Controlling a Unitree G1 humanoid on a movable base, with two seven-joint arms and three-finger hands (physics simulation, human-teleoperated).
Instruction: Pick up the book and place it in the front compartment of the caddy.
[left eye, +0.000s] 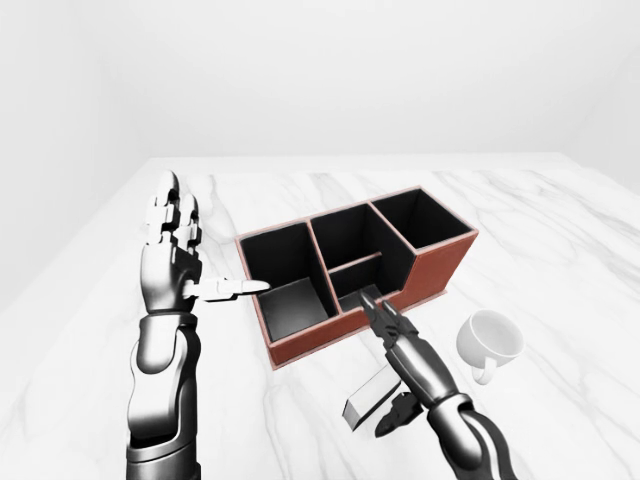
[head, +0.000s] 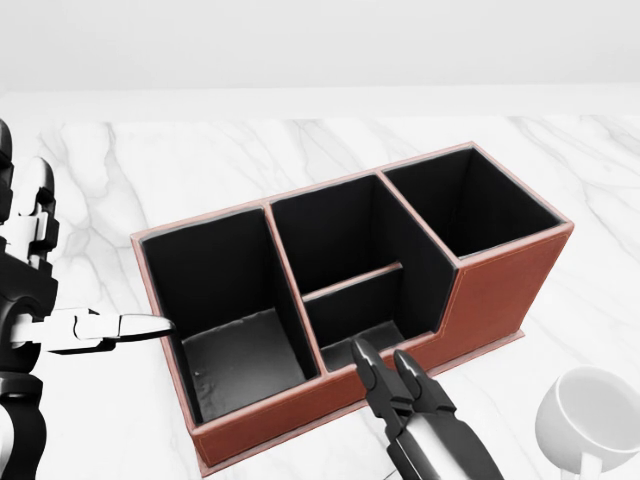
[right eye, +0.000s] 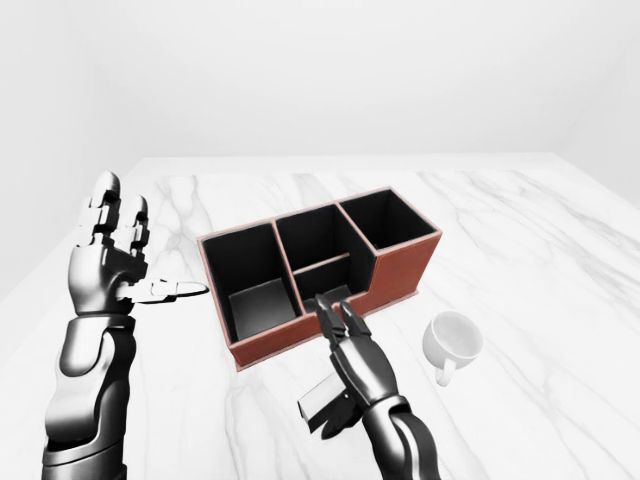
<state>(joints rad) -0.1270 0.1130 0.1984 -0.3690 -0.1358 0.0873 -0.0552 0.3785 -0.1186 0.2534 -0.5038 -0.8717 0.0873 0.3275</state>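
The brown caddy (head: 500, 290) with black compartments stands in the middle of the marble table. Its small low compartment (head: 360, 305) faces the bottom of the head view. My right hand (head: 385, 362) reaches in from below, fingers straight, their tips over the caddy's lower wall by that compartment. The grey book (left eye: 366, 398) lies tilted under my right palm and wrist, and the thumb (left eye: 395, 420) rests against it; no finger curls round it. My left hand (left eye: 205, 250) is raised left of the caddy, open, with its thumb pointing at the caddy's left wall.
A white mug (left eye: 490, 340) lies on the table to the right of my right hand, near the caddy's right end. The marble table (left eye: 560, 230) stretches wide around the caddy, and a pale wall stands behind it.
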